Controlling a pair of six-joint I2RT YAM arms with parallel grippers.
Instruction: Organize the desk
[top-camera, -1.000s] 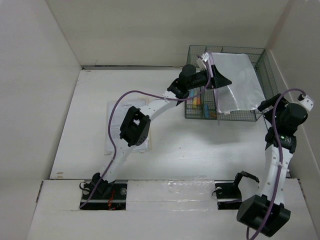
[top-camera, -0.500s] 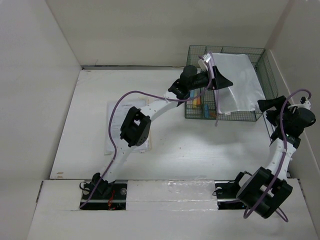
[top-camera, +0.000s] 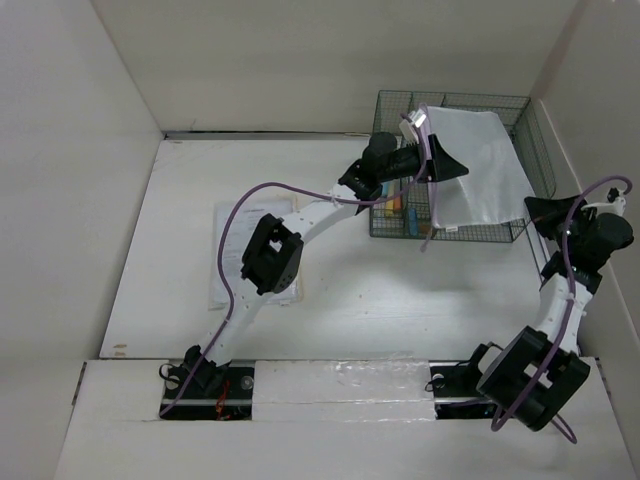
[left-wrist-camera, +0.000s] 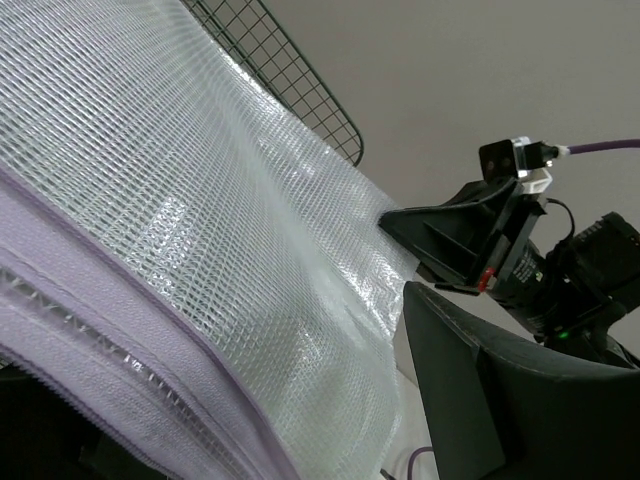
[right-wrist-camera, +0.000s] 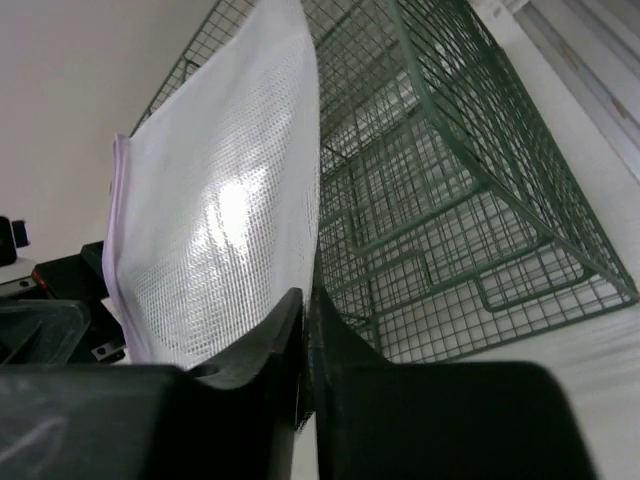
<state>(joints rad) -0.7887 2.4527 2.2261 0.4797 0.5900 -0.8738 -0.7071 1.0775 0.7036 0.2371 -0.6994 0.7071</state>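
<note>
A see-through mesh pouch (top-camera: 478, 165) with a lilac zip edge lies over the green wire rack (top-camera: 452, 96) at the back right of the white desk (top-camera: 400, 300). My left gripper (top-camera: 445, 163) is at the pouch's left edge with its jaws spread wide. In the left wrist view the pouch (left-wrist-camera: 200, 200) covers the left and middle of the frame, and a gap shows beside the one visible finger (left-wrist-camera: 480, 400). My right gripper (top-camera: 533, 210) is at the pouch's near right corner. In the right wrist view it (right-wrist-camera: 308, 300) is shut on the pouch's (right-wrist-camera: 230, 220) thin edge, beside the rack (right-wrist-camera: 450, 200).
Printed sheets (top-camera: 225, 262) lie flat on the desk's left half, partly under the left arm. Small blue, yellow and orange items (top-camera: 396, 206) stand in the rack's front left compartment. White wall panels close in the desk at the back and on both sides.
My right gripper has swung in to the pouch's right corner and closed on its edge. The pouch now hangs tauter between the two grippers. The left arm has barely moved.
</note>
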